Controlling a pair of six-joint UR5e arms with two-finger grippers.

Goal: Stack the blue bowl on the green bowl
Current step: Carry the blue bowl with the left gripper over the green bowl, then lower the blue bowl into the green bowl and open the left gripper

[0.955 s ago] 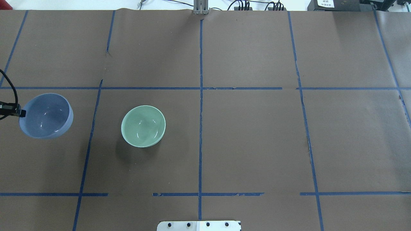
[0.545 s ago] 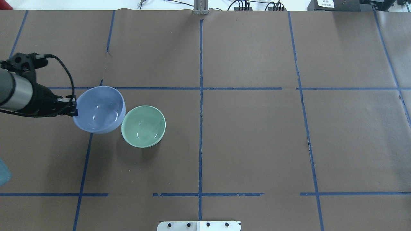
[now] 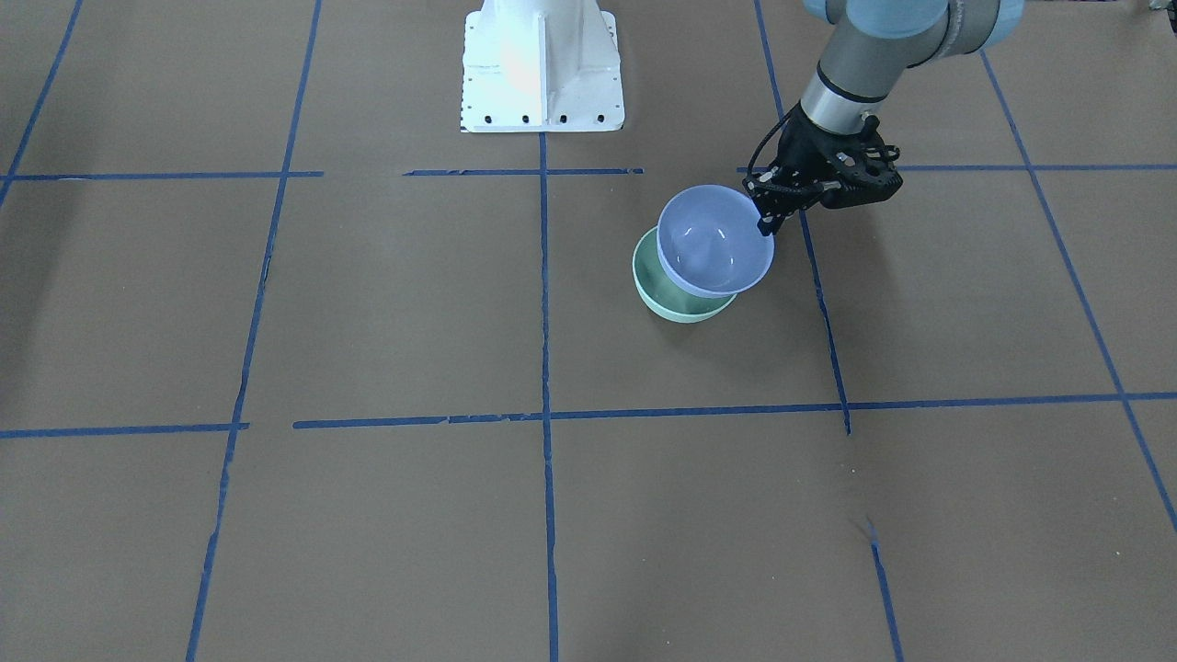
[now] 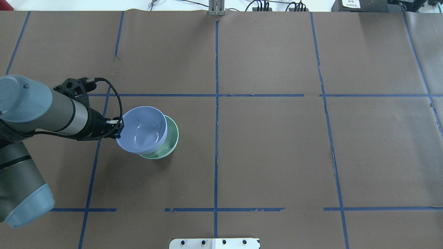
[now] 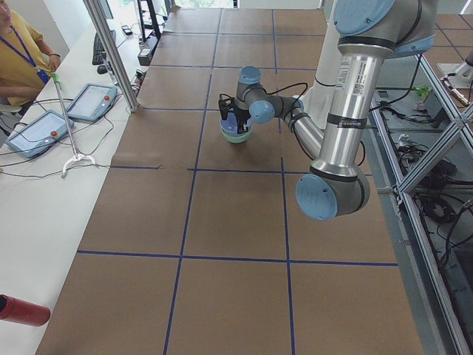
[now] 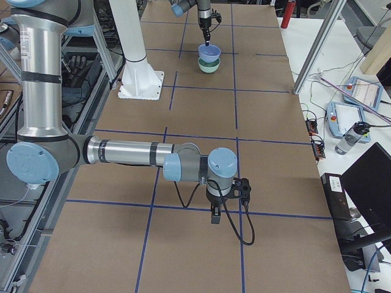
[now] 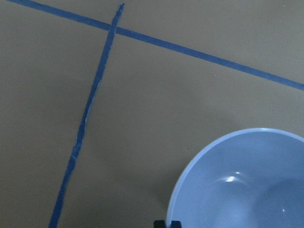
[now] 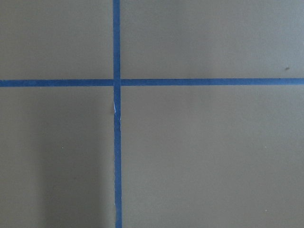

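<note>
The blue bowl hangs in the air, held at its left rim by my left gripper, which is shut on that rim. It hovers over the green bowl, overlapping most of it and offset to the left, apart from it. The green bowl stands upright on the brown table. In the front-facing view the blue bowl covers the upper right of the green bowl, with the left gripper at its rim. The left wrist view shows the blue bowl's inside. My right gripper hangs low over the table far off; I cannot tell if it is open.
The table is covered in brown paper with blue tape lines. The white robot base stands at the robot-side edge. An operator's bench with tablets and a metal post lie along the far edge.
My left arm has carried the blue bowl rightward from the table's left edge until it overlaps the green bowl. The green bowl has not moved.
</note>
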